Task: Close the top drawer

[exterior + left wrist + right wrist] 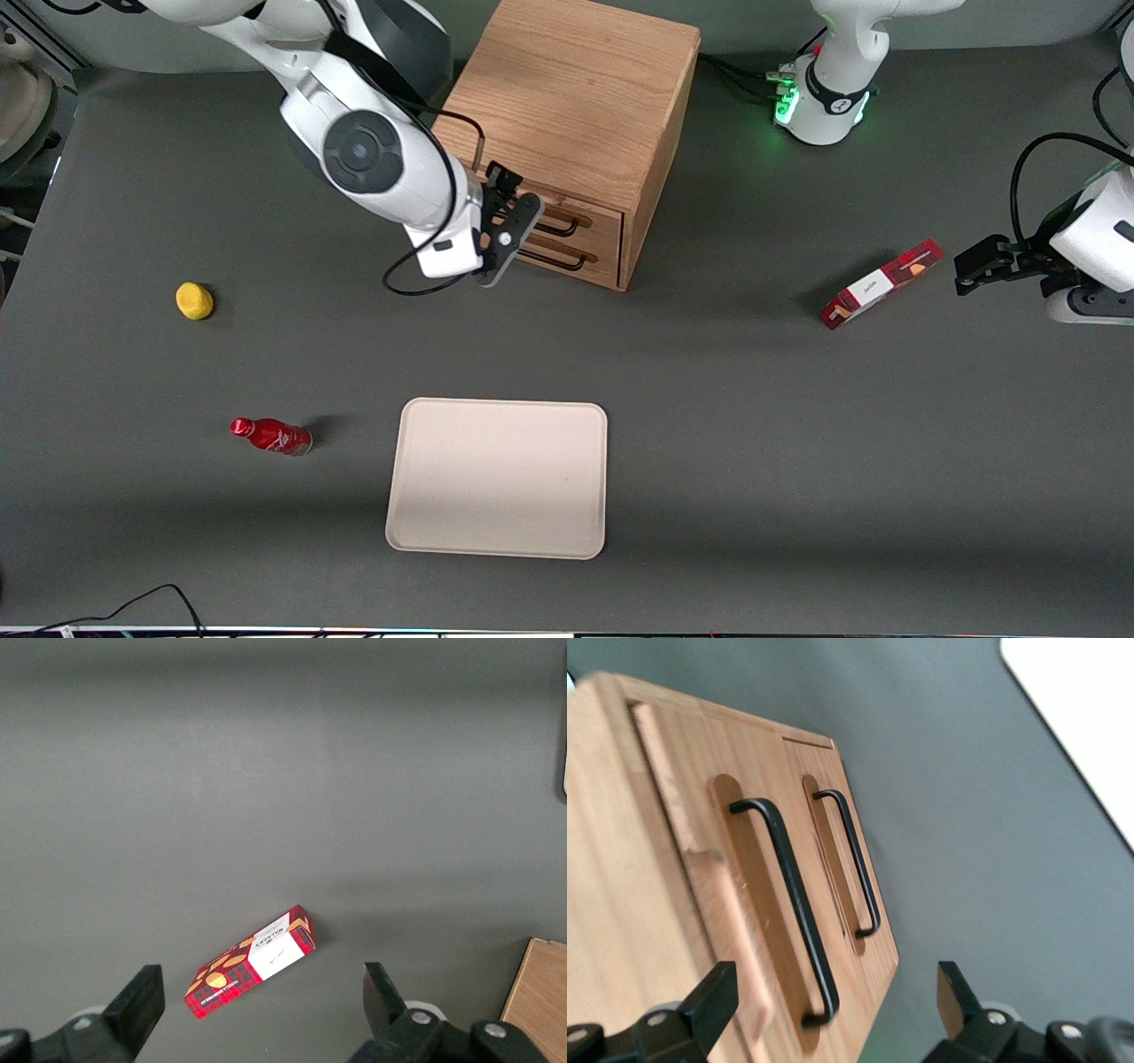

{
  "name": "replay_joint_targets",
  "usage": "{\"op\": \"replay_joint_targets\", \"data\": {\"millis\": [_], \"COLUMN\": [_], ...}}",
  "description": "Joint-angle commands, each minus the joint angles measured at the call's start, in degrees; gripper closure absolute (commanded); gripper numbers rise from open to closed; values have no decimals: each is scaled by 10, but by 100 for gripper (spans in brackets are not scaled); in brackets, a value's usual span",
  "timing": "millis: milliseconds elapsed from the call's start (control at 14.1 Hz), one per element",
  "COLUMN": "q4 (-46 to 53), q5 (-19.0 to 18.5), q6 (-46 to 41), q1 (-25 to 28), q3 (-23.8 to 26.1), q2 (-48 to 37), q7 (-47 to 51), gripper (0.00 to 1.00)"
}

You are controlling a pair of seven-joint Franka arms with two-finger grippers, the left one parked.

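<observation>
The top drawer [700, 895] looks nearly flush with the cabinet [576, 97], so little or nothing remains to push. The gripper [507, 235] hangs just before its handle [788, 904], fingers [713, 1001] spread wide, holding nothing

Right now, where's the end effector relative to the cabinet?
In the front view the end effector hangs open just in front of the cabinet, about level with the cabinet's top and higher than the lower drawer, nearer the camera than both fronts.

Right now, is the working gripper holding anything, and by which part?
Nothing is held. The gripper is open in front of the top drawer, its fingers apart with no handle between them.
</observation>
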Motion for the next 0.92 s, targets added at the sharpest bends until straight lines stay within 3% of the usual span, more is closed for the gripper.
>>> {"op": "replay_joint_targets", "data": {"millis": [0,142,425,637,849], "q4": [45,39,41,36,-8], "q5": [-14,-27,-20,-20,-26], "q6": [-66,-93,-176,-183,-177], "q1": [-8,-8,-7,-6,-6], "q3": [-14,-48,-179,-271,-331], "q2": [-63,-141,-223,-268,-311], "q7": [-12,-6,-5,-13,-16], "gripper": [0,0,0,0,0]}}
